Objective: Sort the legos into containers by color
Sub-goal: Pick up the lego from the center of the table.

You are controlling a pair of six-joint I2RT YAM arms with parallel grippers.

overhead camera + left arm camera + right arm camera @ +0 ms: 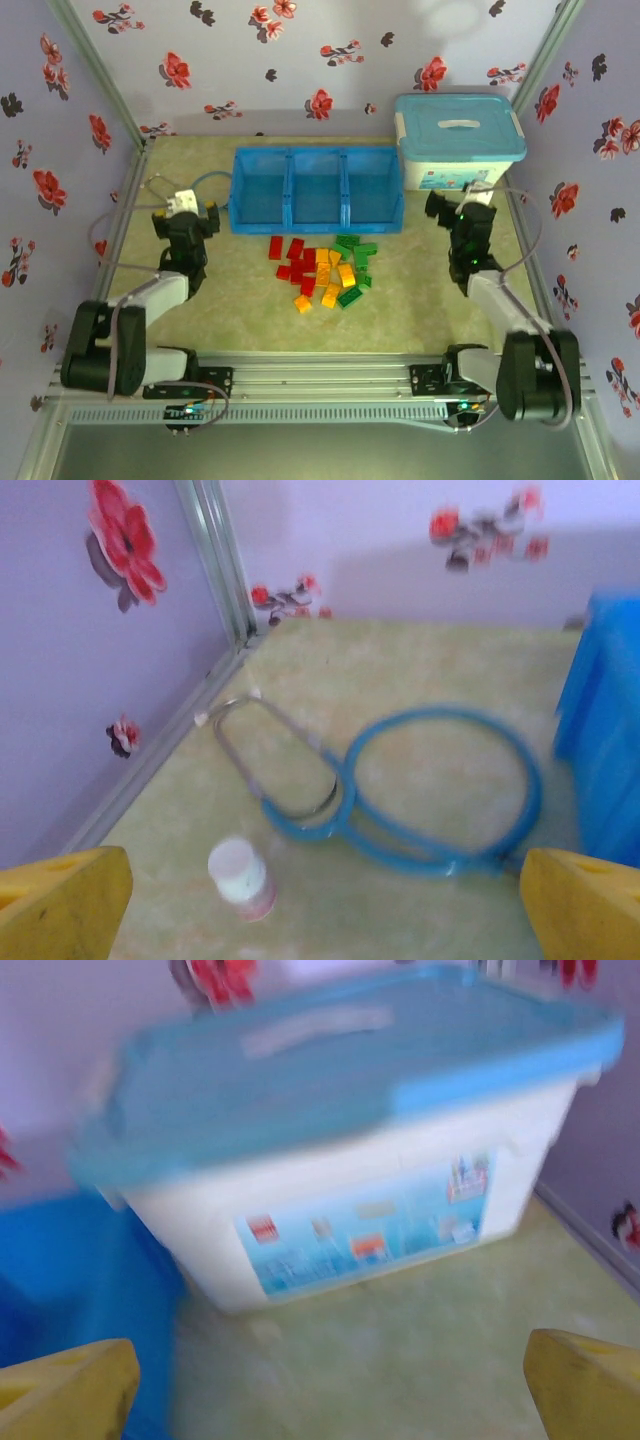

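Observation:
The legos lie in a loose pile on the mat in front of the tray: red ones on the left, orange-yellow ones in the middle, green ones on the right. The containers are three square compartments of one blue tray behind the pile, and I see nothing in them. My left gripper hovers left of the tray, open and holding nothing, yellow fingertips wide apart. My right gripper is at the tray's right end, open too, fingertips spread over bare mat.
A white bin with a light-blue lid stands at the back right, close ahead of the right gripper. A blue tube loop and a small white-capped bottle lie ahead of the left gripper. Flowered walls enclose the mat.

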